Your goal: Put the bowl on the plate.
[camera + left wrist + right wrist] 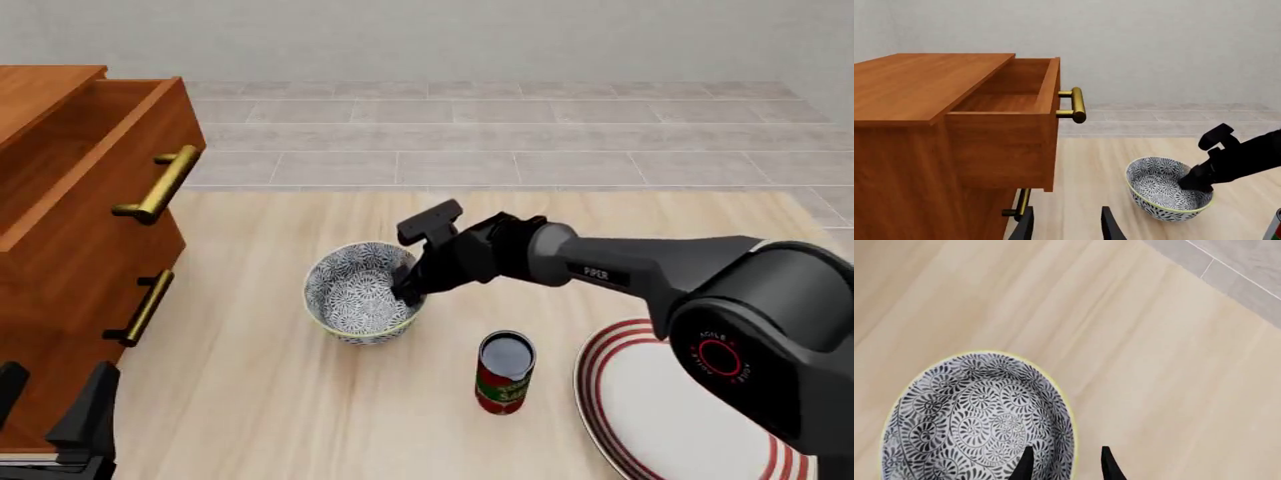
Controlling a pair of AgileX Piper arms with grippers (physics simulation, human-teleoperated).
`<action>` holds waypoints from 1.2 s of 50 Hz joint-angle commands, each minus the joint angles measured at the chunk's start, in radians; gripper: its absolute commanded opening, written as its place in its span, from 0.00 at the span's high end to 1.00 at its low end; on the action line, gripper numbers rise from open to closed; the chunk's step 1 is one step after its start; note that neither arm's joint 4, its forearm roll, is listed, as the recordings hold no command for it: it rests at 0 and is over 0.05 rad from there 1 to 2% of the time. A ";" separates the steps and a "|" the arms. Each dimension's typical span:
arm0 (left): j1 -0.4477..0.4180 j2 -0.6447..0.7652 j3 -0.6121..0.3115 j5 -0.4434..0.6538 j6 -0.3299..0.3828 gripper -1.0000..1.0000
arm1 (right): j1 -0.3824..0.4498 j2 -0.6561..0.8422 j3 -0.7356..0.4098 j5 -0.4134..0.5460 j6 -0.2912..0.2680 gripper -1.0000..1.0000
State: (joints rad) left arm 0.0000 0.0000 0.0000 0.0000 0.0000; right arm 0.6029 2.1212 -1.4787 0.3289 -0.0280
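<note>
The bowl [350,300], grey-and-white floral with a pale yellow rim, stands upright on the wooden table left of centre. My right gripper [406,291] is open and straddles its right rim. In the right wrist view one finger is inside the bowl [967,420] and the other outside, around the rim at the right gripper [1067,450]. The plate [674,420], white with red rings, lies at the front right, partly cut off by the frame. My left gripper [54,398] is open and holds nothing at the front left by the cabinet. The left wrist view shows the bowl [1157,187] beyond the left gripper [1066,215].
A wooden drawer cabinet [67,230] with brass handles [160,185] fills the left side, its top drawer [1011,95] pulled out. A red and green can [505,372] stands upright between the bowl and the plate. Grey tiled floor lies beyond the table's far edge.
</note>
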 commanded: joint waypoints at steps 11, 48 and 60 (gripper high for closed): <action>0.000 0.000 0.000 0.000 0.000 0.00 | -0.003 0.002 0.000 -0.005 0.001 1.00; 0.000 0.000 0.000 0.000 0.000 0.00 | 0.017 -0.084 0.000 0.017 0.017 1.00; 0.000 0.000 0.000 0.000 0.000 0.00 | 0.029 -0.113 -0.003 0.021 0.044 1.00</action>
State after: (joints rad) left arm 0.0000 0.0000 0.0000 0.0000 0.0000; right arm 0.6251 2.0321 -1.4807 0.3470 -0.0137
